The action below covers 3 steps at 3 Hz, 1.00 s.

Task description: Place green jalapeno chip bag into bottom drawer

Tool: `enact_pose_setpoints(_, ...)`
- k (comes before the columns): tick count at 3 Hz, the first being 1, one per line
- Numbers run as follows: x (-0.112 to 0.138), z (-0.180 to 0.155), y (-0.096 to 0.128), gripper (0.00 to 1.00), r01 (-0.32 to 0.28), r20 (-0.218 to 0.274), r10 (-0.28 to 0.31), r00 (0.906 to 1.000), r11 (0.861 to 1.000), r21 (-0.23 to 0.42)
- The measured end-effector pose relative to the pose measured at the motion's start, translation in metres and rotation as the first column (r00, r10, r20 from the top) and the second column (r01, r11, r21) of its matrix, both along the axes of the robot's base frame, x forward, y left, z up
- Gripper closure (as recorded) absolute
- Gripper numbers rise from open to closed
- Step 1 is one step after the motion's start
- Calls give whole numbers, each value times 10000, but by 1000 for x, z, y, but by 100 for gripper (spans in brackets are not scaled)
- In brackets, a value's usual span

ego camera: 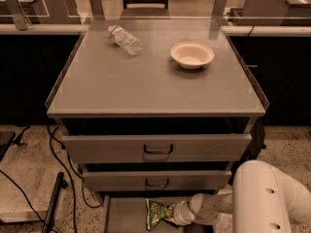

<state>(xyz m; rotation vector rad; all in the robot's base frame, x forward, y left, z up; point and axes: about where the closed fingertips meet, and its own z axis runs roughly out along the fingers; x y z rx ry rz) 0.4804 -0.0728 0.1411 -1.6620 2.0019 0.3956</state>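
The green jalapeno chip bag (156, 213) lies in the open bottom drawer (124, 217), a shallow grey tray at the foot of the cabinet, near its middle. My gripper (174, 215) reaches in from the right, low over the drawer, and sits against the bag's right edge. The white arm (262, 198) fills the lower right corner.
Two wider handled drawers (158, 148) stand closed above the tray. On the cabinet top lie a clear plastic bottle (125, 39) at the back left and a white bowl (192, 54) at the back right. Cables and a black pole (53, 203) lie on the floor at left.
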Motion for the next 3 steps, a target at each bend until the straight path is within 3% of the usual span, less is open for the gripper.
enact_pose_setpoints(2, 0, 0, 0, 34, -1, -1, 1, 10000, 10000, 0)
enact_pose_setpoints(3, 0, 0, 0, 3, -1, -1, 1, 10000, 10000, 1)
